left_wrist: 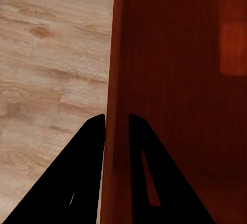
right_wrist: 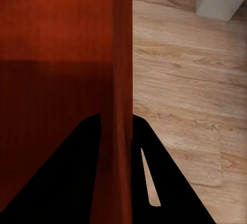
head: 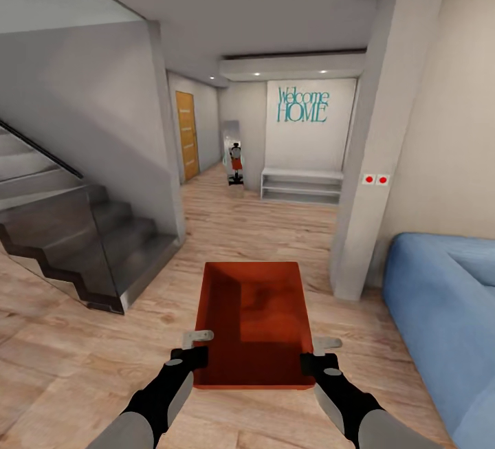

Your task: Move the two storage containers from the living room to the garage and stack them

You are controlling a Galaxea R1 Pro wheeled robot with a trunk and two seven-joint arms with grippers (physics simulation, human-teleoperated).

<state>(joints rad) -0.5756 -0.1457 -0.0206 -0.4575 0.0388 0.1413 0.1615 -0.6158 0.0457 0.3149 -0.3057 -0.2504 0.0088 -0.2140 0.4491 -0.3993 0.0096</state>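
Note:
One red-orange storage container (head: pixel 258 322), open-topped and empty, hangs in front of me above the light wood-plank flooring of the living room. My left gripper (head: pixel 199 346) is shut on its left wall (left_wrist: pixel 114 80), one black finger on each side of the thin wall. My right gripper (head: pixel 317 354) is shut on its right wall (right_wrist: pixel 122 80) in the same way. The container sits level between both arms.
A dark staircase with a glass panel (head: pixel 75 243) stands at the left. A grey pillar (head: pixel 375 160) and a blue sofa (head: pixel 447 311) are at the right. Ahead, a hallway runs past a wooden door (head: pixel 186 134) to a white shelf (head: pixel 301 185) under a "Welcome HOME" wall sign.

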